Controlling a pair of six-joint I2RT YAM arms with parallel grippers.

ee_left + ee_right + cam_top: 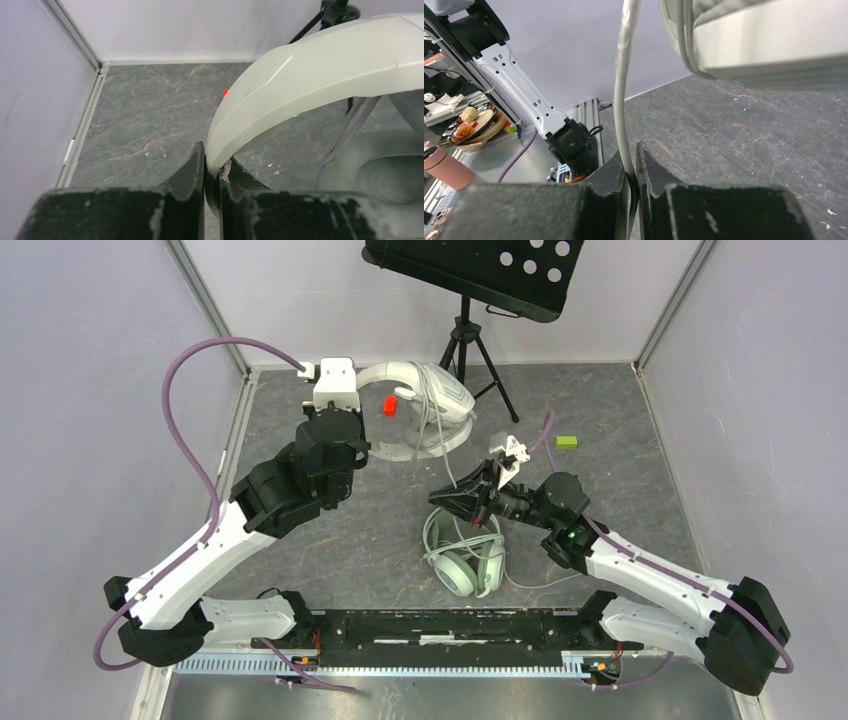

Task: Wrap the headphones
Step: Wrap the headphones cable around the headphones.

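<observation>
White-grey headset (440,390) is held up at far centre, its headband (320,65) clamped by the left gripper (212,161); the right gripper (633,159) pinches its cable (621,100) mid-table. Hard pulling could slip it free or snag the mint headset (465,562).

A dark grey, marbled floor (620,430) fills the middle of the top view. Pale lilac walls (90,390) close it in on the left, right and far sides, with grey metal posts (205,300) in the far corners. At upper centre a black perforated stand (480,270) rests on a tripod (470,340). A toothed rail (400,665) runs along the bottom edge. The light is even and soft. At the right wrist view's left edge are plates of food (474,127) and a pink cup (444,167).
</observation>
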